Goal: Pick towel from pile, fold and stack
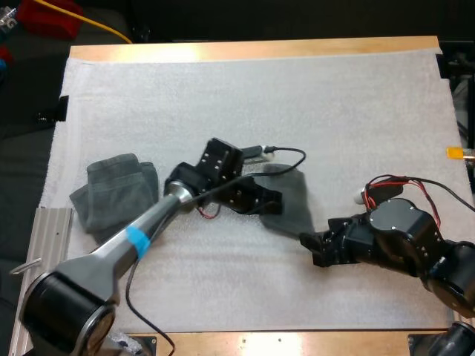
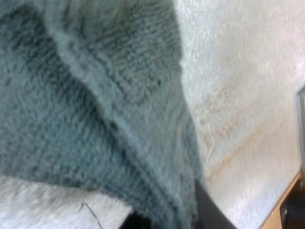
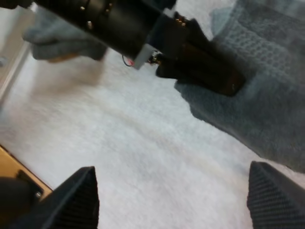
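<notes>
Above the mat (image 1: 223, 96), your left jaws grip a towel (image 1: 293, 204); your right jaws stand open just beside it, the folded pile (image 1: 111, 189) well apart.

**Two grey-green towels well apart**

The folded towel (image 1: 115, 191) is sitting in a flat pile near the left edge of the worktop (image 1: 245, 50). The second towel (image 1: 291, 202) is held up above the worktop's middle, one edge rucking up into a thick fold.
</notes>
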